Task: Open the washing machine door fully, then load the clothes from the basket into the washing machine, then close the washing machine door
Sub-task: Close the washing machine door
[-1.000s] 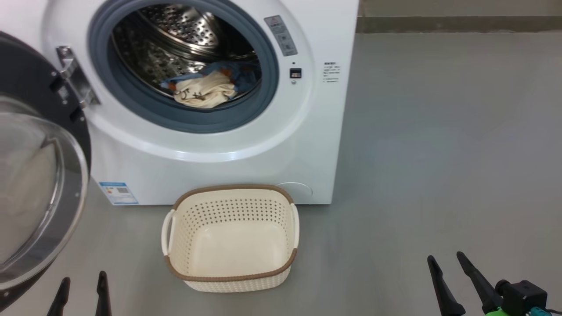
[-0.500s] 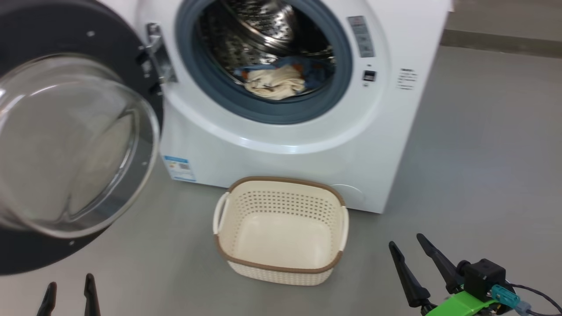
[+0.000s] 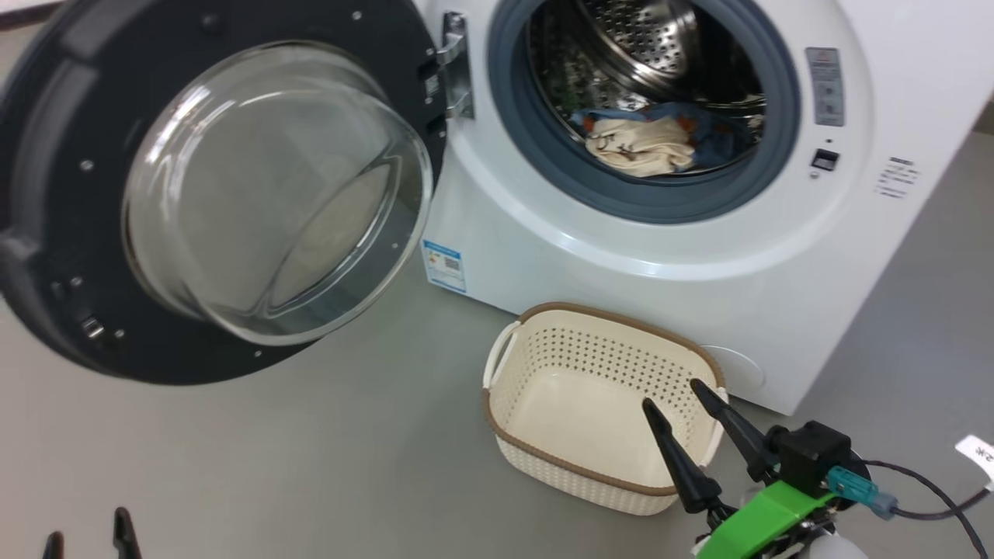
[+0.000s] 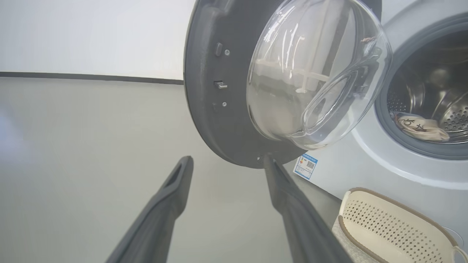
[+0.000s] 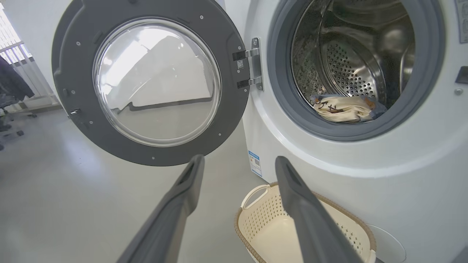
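Both claws stand wide and empty. The right claw [image 3: 670, 392] shows at five o'clock, across the right side of the basket [image 3: 590, 365]. The left claw [image 3: 87, 526] sits low at seven o'clock. Over the last second the head camera has swung left, so the whole door [image 3: 272, 194] now shows at ten o'clock, fully open. The clothes [image 3: 644, 147] lie inside the washing machine [image 3: 621, 256] at one o'clock and the basket is bare. Loading looks done, and closing the door is probably next.
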You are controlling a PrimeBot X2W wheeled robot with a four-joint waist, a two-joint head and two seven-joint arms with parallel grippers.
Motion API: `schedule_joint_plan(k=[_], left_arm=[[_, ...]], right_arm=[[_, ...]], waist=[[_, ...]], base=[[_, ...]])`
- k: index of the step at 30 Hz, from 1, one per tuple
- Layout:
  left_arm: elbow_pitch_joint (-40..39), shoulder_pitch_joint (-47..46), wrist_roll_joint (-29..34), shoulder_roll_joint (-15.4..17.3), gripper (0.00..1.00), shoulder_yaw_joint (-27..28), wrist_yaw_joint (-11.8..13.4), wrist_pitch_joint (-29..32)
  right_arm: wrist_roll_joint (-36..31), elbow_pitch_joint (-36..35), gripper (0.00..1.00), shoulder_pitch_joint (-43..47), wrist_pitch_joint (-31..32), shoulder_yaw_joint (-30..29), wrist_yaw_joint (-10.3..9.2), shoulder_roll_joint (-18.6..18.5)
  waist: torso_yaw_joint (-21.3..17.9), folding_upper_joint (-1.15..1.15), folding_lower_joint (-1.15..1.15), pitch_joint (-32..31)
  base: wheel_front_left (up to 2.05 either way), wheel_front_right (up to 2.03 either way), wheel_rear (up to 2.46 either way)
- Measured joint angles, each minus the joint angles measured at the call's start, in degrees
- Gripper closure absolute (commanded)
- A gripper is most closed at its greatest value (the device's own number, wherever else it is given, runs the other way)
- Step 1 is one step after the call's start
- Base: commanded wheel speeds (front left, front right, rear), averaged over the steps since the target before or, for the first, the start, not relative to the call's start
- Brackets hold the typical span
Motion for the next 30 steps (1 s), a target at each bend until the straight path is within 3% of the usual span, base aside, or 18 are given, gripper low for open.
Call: schedule_joint_plan(k=[16, 17, 19, 20, 25, 30], left_arm=[[-1.5, 0.8, -3.5, 0.0, 0.0, 0.0, 1.3, 0.0], [-1.5, 0.7, -3.8, 0.0, 0.2, 0.2, 1.2, 0.0], [-1.8, 0.0, -4.6, -0.2, 0.83, 1.4, 0.7, 0.0], [-2.3, -0.7, -4.8, -0.2, 1.0, 2.3, 0.6, 0.0], [-5.0, -6.5, -5.4, 0.3, 1.0, 5.4, 0.0, 0.0], [-6.4, -14.5, -9.0, 7.5, 1.0, 5.4, -0.2, 0.0]], right_arm=[[0.7, 1.2, 0.0, -1.4, 0.0, 2.0, 0.0, -0.9], [0.7, 1.2, 0.0, -1.4, 0.0, 1.9, 0.0, -0.9], [0.7, 1.0, 0.0, -1.4, 0.0, 1.7, 0.0, -0.9], [0.7, 1.0, 0.0, -1.4, 0.0, 1.6, 0.0, -0.9], [0.7, 0.8, 0.0, -1.4, 0.0, 1.0, 0.0, -0.9], [0.2, 0.4, 0.0, -1.4, 0.0, -0.6, 0.0, -0.9]], waist=[[1.8, 0.0, 0.0, 1.5], [1.8, 0.0, 0.0, 1.5], [1.8, 0.0, 0.0, 1.9], [1.8, 0.0, 0.0, 2.1], [1.8, 0.0, 0.0, 3.3], [1.8, 0.0, 0.0, 5.1]], base=[[0.0, 0.0, 0.0], [0.0, 0.0, 0.0], [0.0, 0.0, 0.0], [0.0, 0.0, 0.0], [0.0, 0.0, 0.0], [0.0, 0.0, 0.0]])
